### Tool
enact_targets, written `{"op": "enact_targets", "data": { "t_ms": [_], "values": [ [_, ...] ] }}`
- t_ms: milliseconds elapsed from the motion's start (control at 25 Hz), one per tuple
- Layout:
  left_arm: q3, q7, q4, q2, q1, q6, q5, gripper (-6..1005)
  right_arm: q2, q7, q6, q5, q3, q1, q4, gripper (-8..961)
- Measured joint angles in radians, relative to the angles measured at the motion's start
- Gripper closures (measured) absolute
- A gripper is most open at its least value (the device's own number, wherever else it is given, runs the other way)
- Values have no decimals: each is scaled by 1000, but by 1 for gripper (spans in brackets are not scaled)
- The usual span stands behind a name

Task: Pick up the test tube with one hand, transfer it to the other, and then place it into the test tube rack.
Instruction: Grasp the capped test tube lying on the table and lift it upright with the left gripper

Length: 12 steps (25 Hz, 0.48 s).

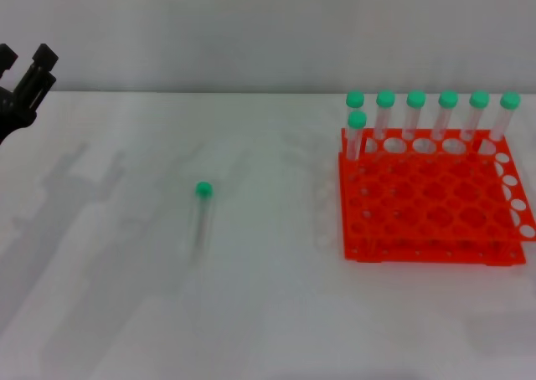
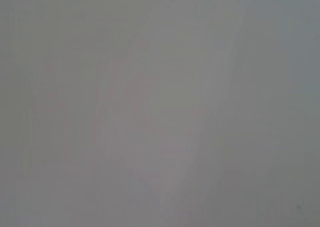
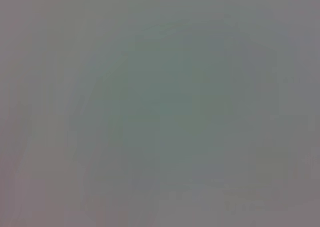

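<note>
**Tube waiting, reach not begun**

On the desk (image 1: 126,330), the rack (image 1: 431,208) sits by the right edge. My left tool (image 1: 23,83) hovers open at the far-left corner. The tube (image 1: 202,214) lies left of centre; I should grip mid-body, leaving the cap free.

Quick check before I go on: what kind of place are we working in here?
Probably a lab-style test bench: a plain white table against a bare wall, an orange tube rack holding seven green-capped tubes, and one loose tube lying on the table. The left tool waits at the far left edge.
</note>
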Motion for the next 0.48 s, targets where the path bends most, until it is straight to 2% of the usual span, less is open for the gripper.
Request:
{"op": "enact_targets", "data": {
  "t_ms": [480],
  "values": [
    [0,-7,-1,0,-8,1,3,316,0,-2,1,0,0,1,1,81]
  ]
}}
